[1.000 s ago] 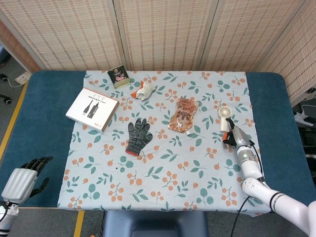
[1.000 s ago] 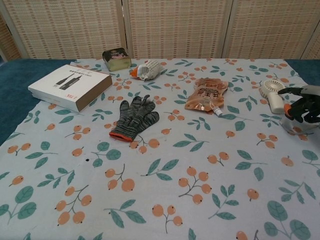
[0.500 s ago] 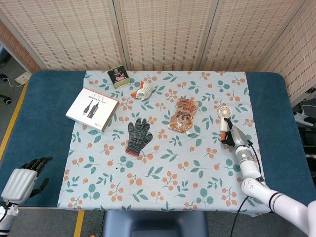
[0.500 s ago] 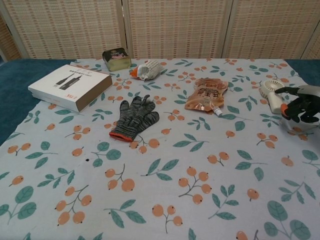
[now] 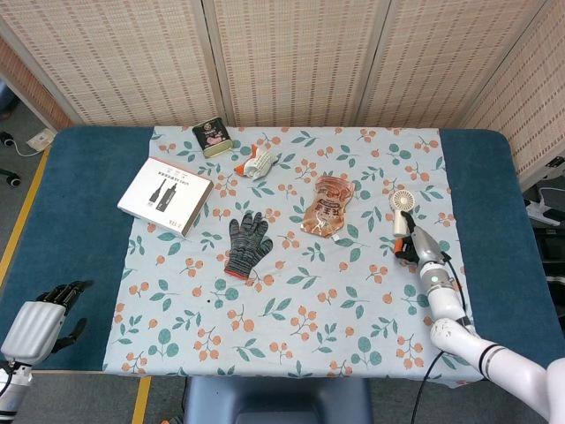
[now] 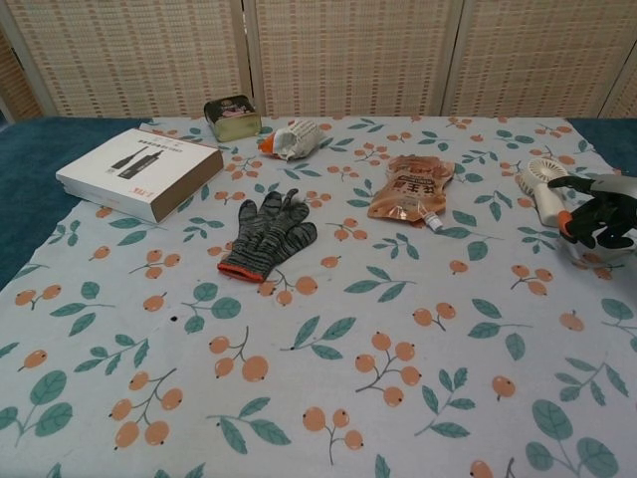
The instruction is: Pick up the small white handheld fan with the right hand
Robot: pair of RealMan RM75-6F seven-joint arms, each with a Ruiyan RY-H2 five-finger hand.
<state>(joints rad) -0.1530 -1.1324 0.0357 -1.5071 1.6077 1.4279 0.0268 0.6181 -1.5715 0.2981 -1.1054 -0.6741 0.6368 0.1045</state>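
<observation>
The small white handheld fan (image 5: pixel 402 209) (image 6: pixel 542 188) lies flat on the patterned cloth at the right, round head away from me. My right hand (image 5: pixel 415 245) (image 6: pixel 597 214) hovers at the fan's handle end with fingers spread and curved over it, holding nothing. Whether the fingertips touch the handle I cannot tell. My left hand (image 5: pixel 37 321) hangs open off the table's near left corner, seen only in the head view.
A grey knit glove (image 5: pixel 246 242) lies mid-table, an orange snack pouch (image 5: pixel 328 205) left of the fan. A white box (image 5: pixel 165 195), a small tin (image 5: pixel 212 138) and a white-orange wrapped item (image 5: pixel 257 162) sit at the back left. The cloth's right edge (image 5: pixel 455 230) runs near the fan.
My right hand has crept slightly toward the fan's handle and its fingers have not spread further. The fan and the left hand have not moved.
</observation>
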